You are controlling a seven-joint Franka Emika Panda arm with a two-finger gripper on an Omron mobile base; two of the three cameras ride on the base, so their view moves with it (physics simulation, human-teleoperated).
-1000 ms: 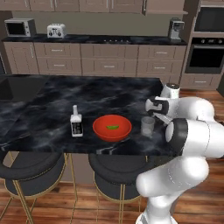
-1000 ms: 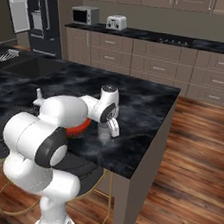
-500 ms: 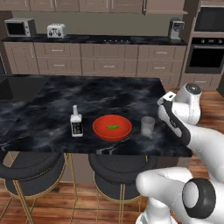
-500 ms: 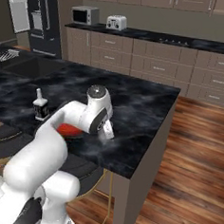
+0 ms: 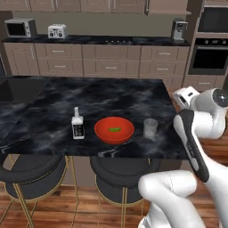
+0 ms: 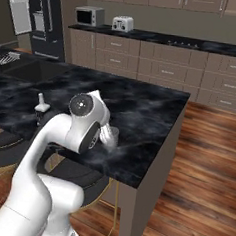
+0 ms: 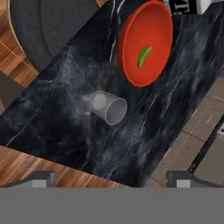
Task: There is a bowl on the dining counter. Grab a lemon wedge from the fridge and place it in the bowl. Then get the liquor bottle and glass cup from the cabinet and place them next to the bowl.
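On the dark marble dining counter [image 5: 111, 95] stands the red bowl [image 5: 114, 130] with a green lemon wedge [image 5: 114, 129] in it. The liquor bottle [image 5: 78, 124] stands upright just left of the bowl, and the glass cup [image 5: 150, 128] stands upright just right of it. In the hand view my gripper [image 7: 111, 178] is open and empty, raised above the counter, with the glass cup [image 7: 108, 106] and the bowl [image 7: 145, 43] beyond it. In the right base view my arm hides the bowl; the glass cup [image 6: 111, 136] and the bottle [image 6: 40, 107] show beside it.
Two dark stools [image 5: 32, 177] [image 5: 119, 174] stand under the counter's front edge. A sink [image 6: 28, 69] is set in the counter's left part. The counter's right end [image 6: 158, 143] drops to wooden floor [image 6: 200, 176]. Cabinets, a microwave [image 5: 19, 27] and a toaster [image 5: 57, 31] line the back wall.
My hand has drawn up and away to the right from the glass cup, which stays on the counter beside the bowl. The jaws remain open.
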